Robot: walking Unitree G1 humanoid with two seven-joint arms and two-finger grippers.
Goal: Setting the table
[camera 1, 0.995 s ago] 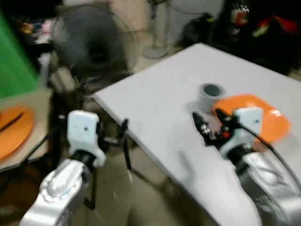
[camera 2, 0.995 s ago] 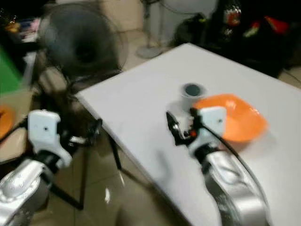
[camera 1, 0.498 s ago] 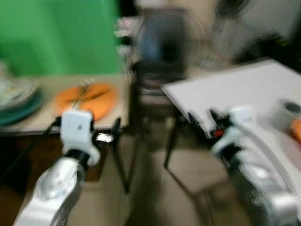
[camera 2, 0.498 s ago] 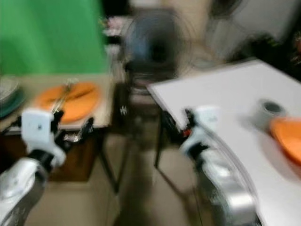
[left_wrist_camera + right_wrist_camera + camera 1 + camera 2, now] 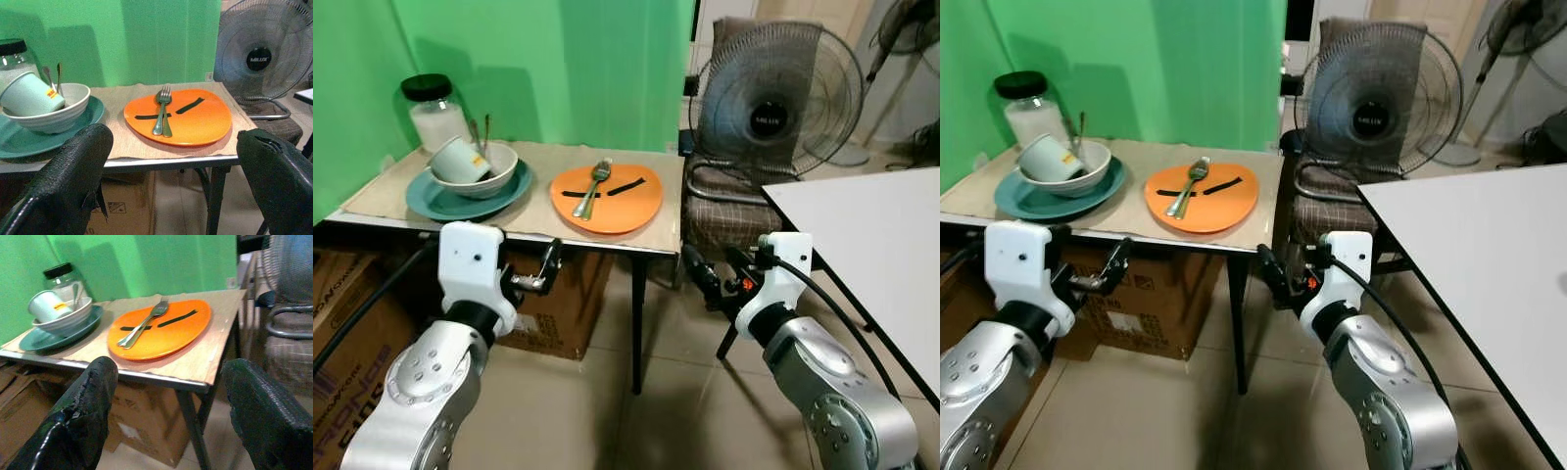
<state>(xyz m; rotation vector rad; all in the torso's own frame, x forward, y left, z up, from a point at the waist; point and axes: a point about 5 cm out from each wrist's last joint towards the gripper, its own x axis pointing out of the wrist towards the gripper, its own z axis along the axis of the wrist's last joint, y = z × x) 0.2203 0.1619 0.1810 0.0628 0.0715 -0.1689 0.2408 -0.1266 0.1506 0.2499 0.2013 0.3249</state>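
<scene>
Standing at the far left against the green wall [image 5: 558,59]: a glass jar [image 5: 434,110] with a black lid, partly hidden behind a white bowl [image 5: 481,172]. Lying tipped inside that bowl, a pale cup [image 5: 458,160], its mouth turned away; sticking up behind it, two utensil handles [image 5: 480,132], their ends hidden in the bowl. Sitting under the bowl, a teal plate [image 5: 431,200], its far rim covered.

Hanging low in front of the side table [image 5: 401,196], the left gripper [image 5: 544,272], fingers spread apart and holding nothing, well short of the near table edge. Showing partly under the table, cardboard boxes [image 5: 352,294], cut off by the frame at left.

Resting near the right end of the table mat, close to its near edge, an orange plate [image 5: 607,199] carrying a fork [image 5: 590,186] and what looks like a spoon beneath it, hard to separate, crossing one of two black strips [image 5: 168,111].

Opening between the side table's leg and the white table [image 5: 871,235]: a stretch of tiled floor [image 5: 666,392]. Hovering over that gap, the right gripper [image 5: 717,276], fingers parted and gripping nothing. Standing behind, a floor fan [image 5: 775,98] on a chair with a checked cushion [image 5: 724,211], the chair's lower part hidden by the right arm. Running off the frame at right, the white table, only its corner showing.
</scene>
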